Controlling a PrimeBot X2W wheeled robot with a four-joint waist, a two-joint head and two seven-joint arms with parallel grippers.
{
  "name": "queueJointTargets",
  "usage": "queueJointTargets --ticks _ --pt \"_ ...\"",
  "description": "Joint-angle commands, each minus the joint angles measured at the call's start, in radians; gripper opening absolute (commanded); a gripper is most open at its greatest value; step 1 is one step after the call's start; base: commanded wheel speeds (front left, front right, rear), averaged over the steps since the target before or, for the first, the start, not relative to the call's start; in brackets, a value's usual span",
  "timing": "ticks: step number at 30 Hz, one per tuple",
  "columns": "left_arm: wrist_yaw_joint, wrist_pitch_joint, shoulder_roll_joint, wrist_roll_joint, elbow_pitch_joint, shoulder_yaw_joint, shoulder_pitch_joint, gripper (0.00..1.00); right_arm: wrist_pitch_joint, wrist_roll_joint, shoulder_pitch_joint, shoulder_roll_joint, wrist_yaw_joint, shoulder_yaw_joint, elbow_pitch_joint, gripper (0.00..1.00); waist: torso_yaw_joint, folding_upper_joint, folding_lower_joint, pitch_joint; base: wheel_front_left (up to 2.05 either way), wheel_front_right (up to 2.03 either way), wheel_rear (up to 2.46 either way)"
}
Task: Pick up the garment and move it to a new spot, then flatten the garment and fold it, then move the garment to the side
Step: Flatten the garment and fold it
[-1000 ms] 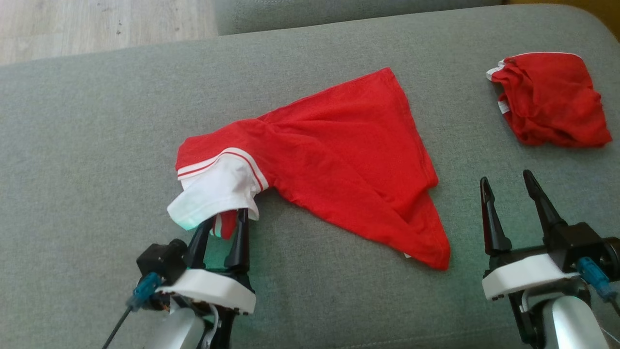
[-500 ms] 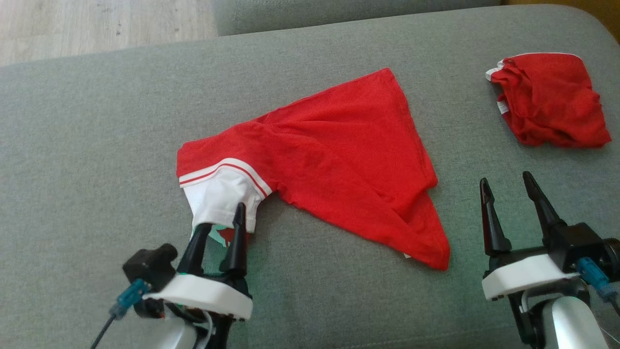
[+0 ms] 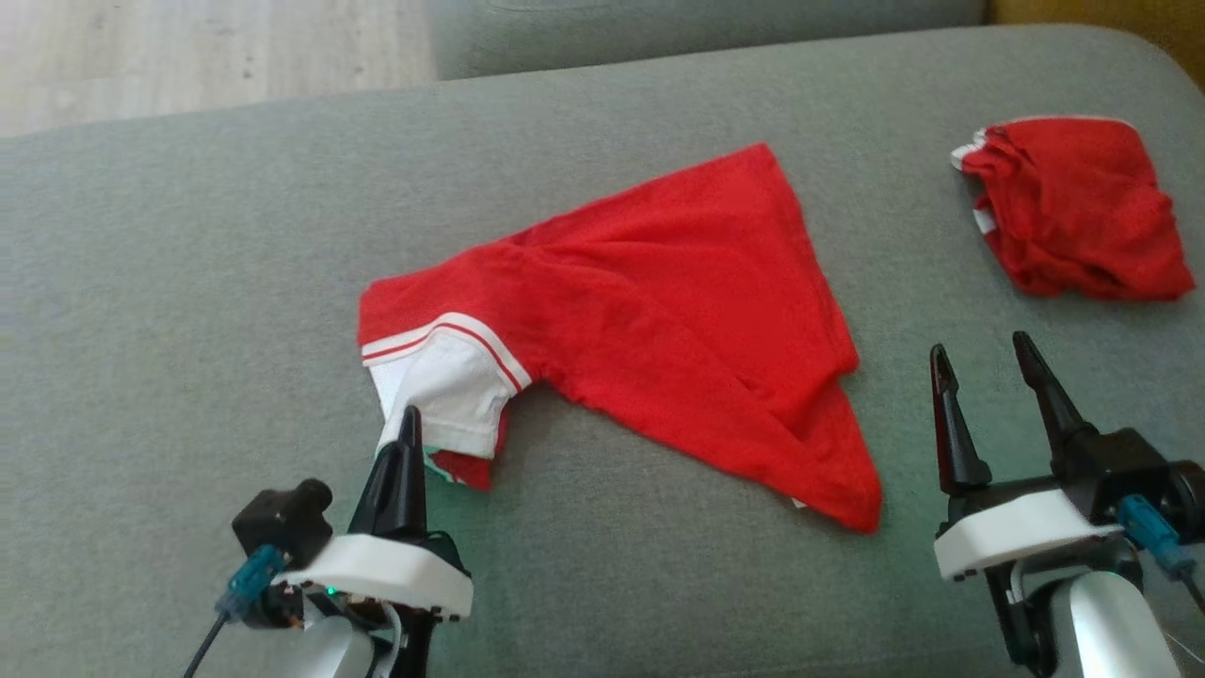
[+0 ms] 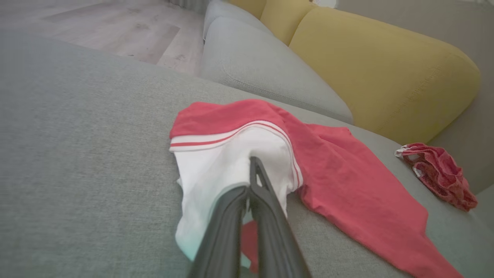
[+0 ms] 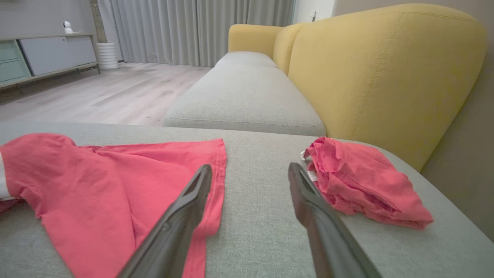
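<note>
Left gripper [image 3: 409, 419] sits closed at the white sleeve [image 3: 452, 386] of the red fabric garment [image 3: 678, 311]; pinch unconfirmed. Right gripper [image 3: 980, 345], open, should take the opposite hem, pulling evenly.

Whether the left gripper [image 4: 253, 164] pinched any cloth could not be told: its closed fingers [image 4: 227, 224] covered part of the garment [image 3: 678, 311] at the white sleeve [image 4: 208, 162]. In the right wrist view, the picture's edge cut off that sleeve end.

Red garment [image 3: 678, 311], white striped sleeve [image 3: 452, 391], lies rumpled, half-spread on grey cushion [image 3: 188, 282].
</note>
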Motion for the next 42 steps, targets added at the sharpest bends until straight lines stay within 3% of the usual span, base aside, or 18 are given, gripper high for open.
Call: queueJointTargets --ticks 1,10,15,16,17,18,19,20,27,42 --pt "0.003 -0.013 0.015 0.007 -0.036 0.027 -0.014 0.0 -0.017 0.01 -0.013 -0.004 0.007 0.021 -0.026 1.0 0.024 0.0 0.0 -0.02 0.0 0.0 0.0" --pt "0.022 0.011 0.028 -0.013 -0.061 0.011 0.09 0.0 -0.015 0.026 -0.001 -0.004 0.007 0.052 -0.003 1.0 0.095 0.0 0.0 -0.071 0.0 0.0 0.0" --pt "0.002 0.02 0.003 -0.057 0.033 0.006 0.121 0.0 -0.011 0.032 0.003 -0.004 0.007 0.068 0.006 1.0 0.095 0.0 0.0 -0.08 0.0 0.0 0.0" --pt "-0.005 0.019 -0.004 -0.064 0.056 0.005 0.122 0.11 -0.01 0.033 0.004 -0.004 0.007 0.07 0.006 1.0 0.092 0.0 0.0 -0.081 0.0 0.0 0.0" --pt "-0.013 0.018 -0.011 -0.07 0.077 0.002 0.121 0.41 -0.009 0.033 0.005 -0.004 0.007 0.069 0.006 1.0 0.09 0.0 0.0 -0.081 0.0 0.0 0.0" --pt "-0.013 0.018 -0.011 -0.07 0.077 0.002 0.121 0.41 -0.009 0.033 0.005 -0.004 0.007 0.069 0.006 1.0 0.09 0.0 0.0 -0.081 0.0 0.0 0.0" --pt "-0.021 0.018 -0.017 -0.075 0.095 -0.001 0.119 0.76 -0.008 0.033 0.007 -0.004 0.007 0.066 0.005 1.0 0.088 0.0 0.0 -0.082 0.0 0.0 0.0" --pt "-0.027 0.016 -0.022 -0.078 0.11 -0.004 0.115 1.0 -0.008 0.032 0.008 -0.004 0.007 0.062 0.004 1.0 0.088 0.0 0.0 -0.083 0.0 0.0 0.0" --pt "-0.036 -0.016 -0.012 -0.076 0.153 0.01 0.094 1.0 -0.007 0.035 0.023 -0.004 0.007 0.045 0.003 1.0 0.099 0.0 0.0 -0.095 0.0 0.0 0.0" --pt "0.032 -0.067 0.1 -0.061 0.059 0.122 0.113 1.0 -0.023 0.056 0.029 -0.004 0.007 0.051 0.015 1.0 0.114 0.0 0.0 -0.147 0.0 0.0 0.0"
